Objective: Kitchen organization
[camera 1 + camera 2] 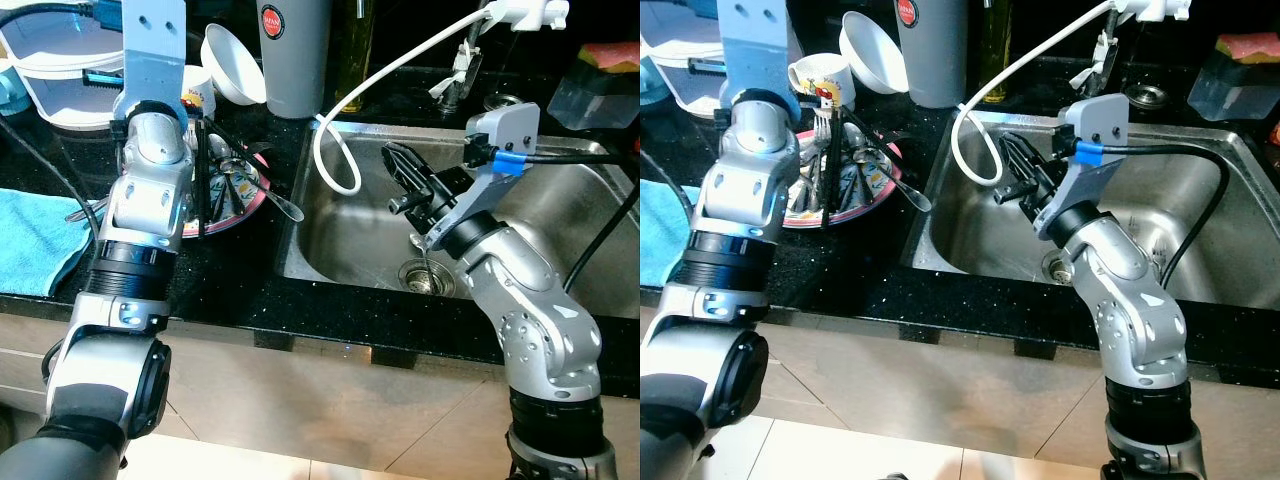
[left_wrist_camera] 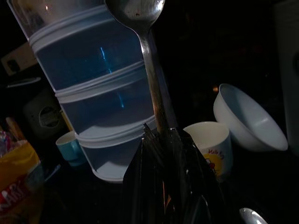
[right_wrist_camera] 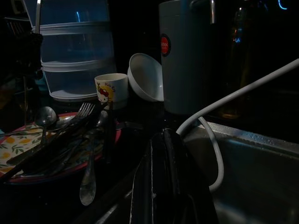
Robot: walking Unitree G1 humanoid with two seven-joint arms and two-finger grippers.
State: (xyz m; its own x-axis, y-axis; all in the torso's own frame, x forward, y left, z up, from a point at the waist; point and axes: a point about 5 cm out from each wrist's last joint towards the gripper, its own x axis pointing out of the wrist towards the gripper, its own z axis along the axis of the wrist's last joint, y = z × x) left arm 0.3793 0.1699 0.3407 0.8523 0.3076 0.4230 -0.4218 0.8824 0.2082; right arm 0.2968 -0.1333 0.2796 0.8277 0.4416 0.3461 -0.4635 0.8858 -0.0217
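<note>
Cutlery lies heaped on a flowered plate (image 1: 872,205) with a pink rim, which stands on the black counter (image 1: 235,285) just beside the left edge of the steel sink (image 1: 1200,265). The left gripper (image 1: 205,180) hangs over this plate with its two black fingers pointing roughly level above the pile. In the left wrist view the fingers are pressed together on the handle of a spoon (image 2: 142,28), and the bowl of the spoon stands upright above them, in front of a stack of clear plastic containers (image 2: 88,88). Forks and other spoons (image 3: 88,184) rest across the plate below, and one spoon reaches over the rim toward the sink.

Behind the plate stand a cartoon mug (image 1: 820,82) and a white bowl (image 1: 872,52) that is tilted on its side, and next to them a tall grey flask (image 1: 293,55) with a red round label. A blue cloth (image 1: 35,240) lies on the counter at the far left.

The right gripper (image 1: 405,175) is held over the sink basin, well apart from the plate, and its fingers are clenched with nothing between them. A white hose (image 1: 345,150) curves down from the tap into the sink just beside this gripper. The drain (image 1: 425,275) is below the right wrist.
</note>
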